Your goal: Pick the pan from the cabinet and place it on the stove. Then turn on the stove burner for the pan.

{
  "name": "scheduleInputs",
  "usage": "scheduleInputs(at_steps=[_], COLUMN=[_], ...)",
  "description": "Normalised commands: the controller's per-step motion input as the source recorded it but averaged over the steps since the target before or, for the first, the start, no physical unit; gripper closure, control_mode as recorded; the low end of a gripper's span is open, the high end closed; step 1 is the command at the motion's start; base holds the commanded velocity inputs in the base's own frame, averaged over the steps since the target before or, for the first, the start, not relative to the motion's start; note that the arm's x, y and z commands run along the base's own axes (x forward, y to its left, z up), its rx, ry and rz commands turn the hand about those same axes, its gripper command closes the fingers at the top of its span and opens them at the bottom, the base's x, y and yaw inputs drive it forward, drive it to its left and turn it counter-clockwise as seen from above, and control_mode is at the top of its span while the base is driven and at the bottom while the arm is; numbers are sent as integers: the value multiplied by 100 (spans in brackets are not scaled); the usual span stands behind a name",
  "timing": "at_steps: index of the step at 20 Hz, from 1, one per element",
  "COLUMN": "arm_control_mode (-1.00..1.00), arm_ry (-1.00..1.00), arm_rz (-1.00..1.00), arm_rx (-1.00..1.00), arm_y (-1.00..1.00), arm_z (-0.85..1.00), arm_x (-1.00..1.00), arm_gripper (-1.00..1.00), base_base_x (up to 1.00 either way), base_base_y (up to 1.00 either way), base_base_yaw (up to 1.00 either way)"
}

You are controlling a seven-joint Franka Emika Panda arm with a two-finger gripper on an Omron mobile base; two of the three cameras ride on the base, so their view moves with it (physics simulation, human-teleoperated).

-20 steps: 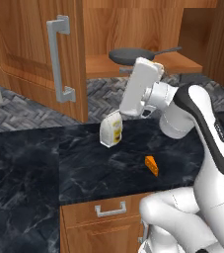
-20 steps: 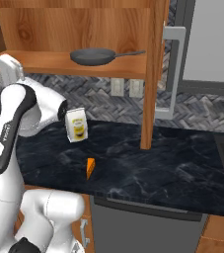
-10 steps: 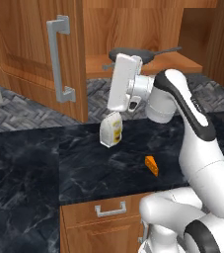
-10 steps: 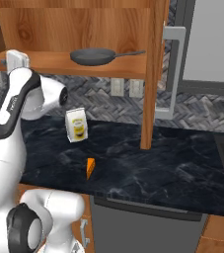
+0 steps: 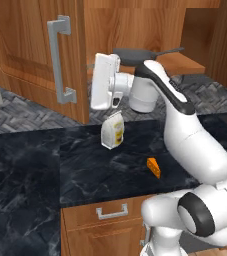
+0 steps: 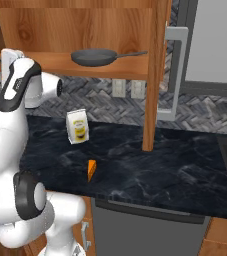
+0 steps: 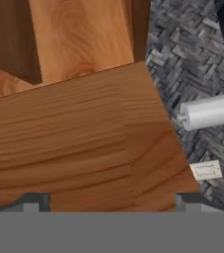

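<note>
The dark grey pan (image 6: 94, 56) lies on the wooden shelf (image 6: 50, 64) of the open cabinet, its thin handle pointing right. In the left base view the pan (image 5: 135, 52) peeks out behind my arm. My gripper (image 5: 95, 84) hangs left of the pan, at about shelf height, close to the edge of the left cabinet door (image 5: 30, 55). The hand view looks straight at that wooden door edge (image 7: 84, 133), and the gripper (image 7: 108, 203) is open with nothing between its widely spread fingertips. The stove cannot be made out for certain.
A small white and yellow carton (image 5: 112, 130) stands on the black marble counter (image 5: 45, 165), with an orange cheese wedge (image 5: 154, 167) nearer me. The right cabinet door (image 6: 152, 75) juts out over the counter. A drawer with a horizontal handle (image 5: 110, 212) sits below.
My arm has swung left: the hand went from in front of the pan to beside the left door's edge. Pan, carton and wedge stayed put.
</note>
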Motion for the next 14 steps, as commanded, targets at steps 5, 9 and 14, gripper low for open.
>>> scheduleInputs(at_steps=[5, 9, 14], arm_control_mode=[-100, -100, -100], arm_ry=[7, 4, 5], arm_rz=[14, 17, 20], arm_rx=[-1, -2, -4], arm_y=[64, 75, 89], arm_z=[-1, 0, 0], arm_x=[14, -2, -19], arm_gripper=[-100, -100, -100], base_base_x=[0, 0, 0], base_base_y=[0, 0, 0], base_base_yaw=[0, 0, 0])
